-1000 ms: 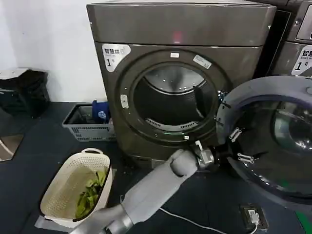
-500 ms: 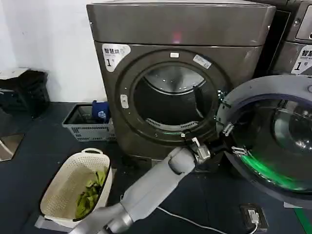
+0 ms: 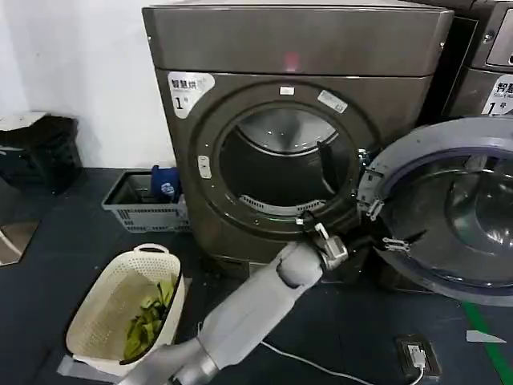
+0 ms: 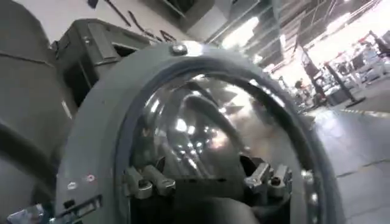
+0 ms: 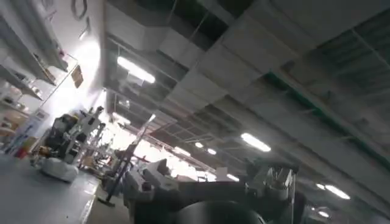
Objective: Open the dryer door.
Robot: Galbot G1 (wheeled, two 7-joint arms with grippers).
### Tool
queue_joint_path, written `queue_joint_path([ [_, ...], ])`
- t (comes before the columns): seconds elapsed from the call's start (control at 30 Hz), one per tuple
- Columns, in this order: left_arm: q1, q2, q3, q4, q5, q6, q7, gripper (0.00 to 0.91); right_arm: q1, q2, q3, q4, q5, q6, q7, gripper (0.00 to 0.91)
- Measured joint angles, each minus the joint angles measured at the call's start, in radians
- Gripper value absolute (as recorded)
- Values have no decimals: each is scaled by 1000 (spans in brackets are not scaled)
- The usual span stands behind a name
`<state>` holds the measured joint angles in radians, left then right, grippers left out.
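The dryer [image 3: 296, 128] stands against a white wall, its round drum opening bare and its door [image 3: 449, 208] swung wide to the right, the grey inner rim and dark glass facing outward. The left tool [image 3: 383, 228] reaches from low in front of the dryer to the door's inner edge beside the hinge; its fingers [image 3: 373, 210] stand apart, one near the rim and one lower against the glass, clamped on nothing. In the left wrist view the door [image 4: 201, 122] looms close with both fingertips [image 4: 143, 182] spread before the glass. The left arm crosses the floor in front of the dryer's lower panel. Left of the dryer sit a grey crate [image 3: 144, 204] and a cream basket [image 3: 120, 309] holding green cloth. Right of the dryer, behind the door, stands a second machine [image 3: 489, 72]. The right tool [image 5: 207, 189] points up at a ceiling, fingers apart.
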<state>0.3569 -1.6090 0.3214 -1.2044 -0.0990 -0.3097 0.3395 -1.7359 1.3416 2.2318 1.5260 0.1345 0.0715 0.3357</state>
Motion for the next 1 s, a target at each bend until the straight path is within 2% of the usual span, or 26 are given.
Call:
queue_joint_path([
  [0.2, 36, 0, 13, -83, -20, 21, 21, 907, 1, -13, -1, -13, -1, -1, -4, 907],
  [0.4, 88, 10, 12, -215, -42, 29, 42, 907, 2, -29, -4, -31, -1, 5, -15, 907],
  [0.73, 162, 371, -19, -456, 23, -37, 76, 907, 9, -48, -20, -46, -2, 18, -21, 907],
  [0.9, 201, 551, -51, -529, 65, -92, 88, 907, 11, -61, -28, -58, 1, 27, -25, 907],
  [1.0, 234, 660, -83, -561, 142, -139, 97, 907, 15, -63, -32, -59, 2, 26, -34, 907],
])
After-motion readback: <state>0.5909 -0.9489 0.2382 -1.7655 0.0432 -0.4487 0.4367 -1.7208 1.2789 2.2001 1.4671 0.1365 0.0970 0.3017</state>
